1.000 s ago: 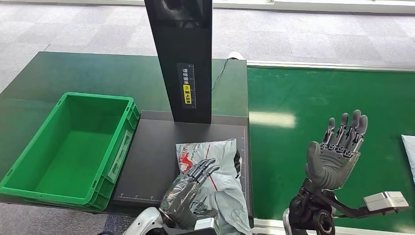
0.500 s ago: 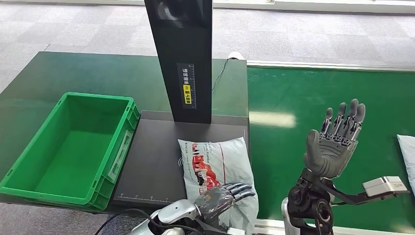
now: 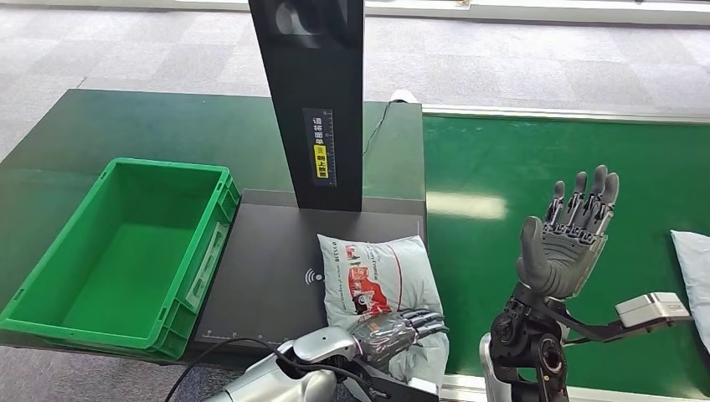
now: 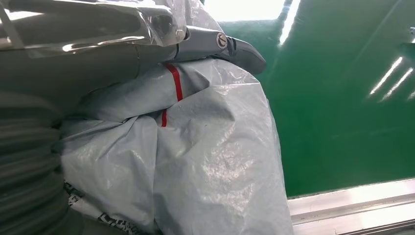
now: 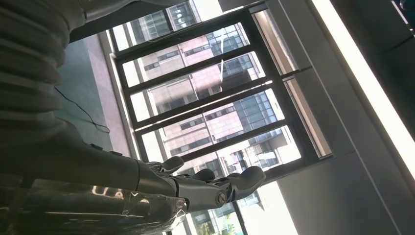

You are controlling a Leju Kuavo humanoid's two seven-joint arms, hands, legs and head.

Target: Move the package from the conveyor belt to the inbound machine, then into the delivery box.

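A grey plastic package point(image 3: 377, 280) with red print lies on the black platform point(image 3: 268, 268) of the inbound machine, its near end hanging over the front edge. My left hand point(image 3: 393, 327) lies on that near end, fingers laid across it. The left wrist view has the package point(image 4: 195, 161) bunched against the palm under a finger point(image 4: 235, 46). My right hand point(image 3: 569, 243) is raised above the green conveyor belt point(image 3: 502, 167), open with fingers spread upward, and appears as a hand point(image 5: 195, 183) against windows in the right wrist view. The green delivery box point(image 3: 167, 163) stands empty left of the platform.
The machine's tall black column point(image 3: 310, 100) rises at the back of the platform. A second pale package point(image 3: 691, 268) lies on the belt at the far right edge. A dark table point(image 3: 167, 117) carries box and machine; a metal rail point(image 3: 469, 385) borders the belt's near side.
My left hand turned from lying on top of the package to lying on its near end; the package shifted right and turned. The pale package on the belt slid further in.
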